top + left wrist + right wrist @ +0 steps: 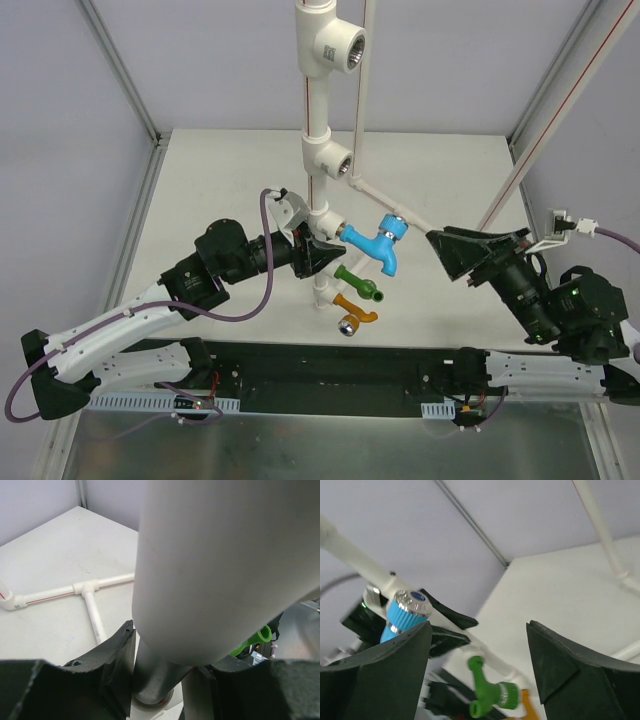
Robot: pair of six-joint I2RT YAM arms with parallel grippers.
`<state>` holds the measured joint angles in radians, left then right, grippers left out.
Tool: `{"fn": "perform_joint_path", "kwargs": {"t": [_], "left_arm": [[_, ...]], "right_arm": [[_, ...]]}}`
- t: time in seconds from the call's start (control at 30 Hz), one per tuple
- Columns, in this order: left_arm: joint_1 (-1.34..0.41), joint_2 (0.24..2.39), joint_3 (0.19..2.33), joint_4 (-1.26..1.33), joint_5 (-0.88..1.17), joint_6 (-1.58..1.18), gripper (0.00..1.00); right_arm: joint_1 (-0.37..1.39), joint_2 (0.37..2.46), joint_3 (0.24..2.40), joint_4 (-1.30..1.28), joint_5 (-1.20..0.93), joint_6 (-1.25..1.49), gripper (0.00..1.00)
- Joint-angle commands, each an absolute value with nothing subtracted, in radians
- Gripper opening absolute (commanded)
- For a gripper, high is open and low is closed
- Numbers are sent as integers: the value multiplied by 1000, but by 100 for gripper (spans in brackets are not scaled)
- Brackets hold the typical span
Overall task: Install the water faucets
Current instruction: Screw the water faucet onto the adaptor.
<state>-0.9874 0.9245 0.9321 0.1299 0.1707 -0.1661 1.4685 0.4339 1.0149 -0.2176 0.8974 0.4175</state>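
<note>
Where the left arm holds: the left gripper [318,252] is closed on the upright pipe [314,105], low on the stand. The left wrist view shows a finger on each side of the pipe.
Upright pipe: white, rigid, with tee fittings. It looks light enough to sway, so the steadying clamp seems needed.
Orange faucet [355,312]: lowest on the pipe, its shiny end toward the near edge of the table [220,180]. A small, hard plastic body, probably very light.
Green faucet [358,283]: just above the orange one and pointing out to the right. Its ribbed collar offers grip, while the smooth spout would likely slip.
Blue faucet [375,240]: highest of the three, at the tee just right of the left gripper, spout hanging down. It appears seated in its port, but how tight cannot be told.
Hold point: the blue body below the knob looks best. The curved spout is narrow and could lever the thread crooked.
Right gripper [437,248]: jaws spread wide and empty, just right of the blue faucet and not touching it.
</note>
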Motion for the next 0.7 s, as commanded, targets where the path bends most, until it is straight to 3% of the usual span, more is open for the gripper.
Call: {"fn": "perform_joint_path", "kwargs": {"t": [0.0, 0.27, 0.67], "left_arm": [[-988, 927, 934, 81, 164, -364, 0], [-988, 919, 940, 74, 164, -364, 0], [-988, 910, 922, 81, 163, -365, 0]], "right_arm": [[1471, 486, 1109, -250, 611, -506, 84], [1471, 414, 934, -123, 252, -1493, 89], [1471, 618, 1138, -204, 86, -1743, 89]]}}
